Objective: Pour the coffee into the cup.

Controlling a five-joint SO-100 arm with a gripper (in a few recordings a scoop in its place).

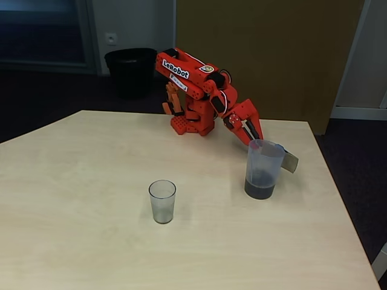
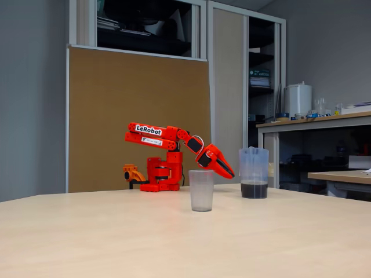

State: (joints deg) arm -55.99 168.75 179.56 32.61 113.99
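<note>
My red two-finger gripper point(image 1: 253, 138), grip state unclear, reaches the translucent plastic jug point(image 1: 263, 170) of dark coffee point(image 1: 259, 190), well apart from the clear plastic cup point(image 1: 162, 201); a nudge could topple it

Red arm point(image 1: 202, 90) reaching down to a jug point(image 1: 263, 169) on a pale wooden table point(image 1: 78, 241).
Dark coffee point(image 1: 260, 189) fills the jug's bottom; the gripper point(image 1: 253, 138) sits low beside it, the clear cup point(image 1: 162, 201) standing upright well apart to the left.
</note>
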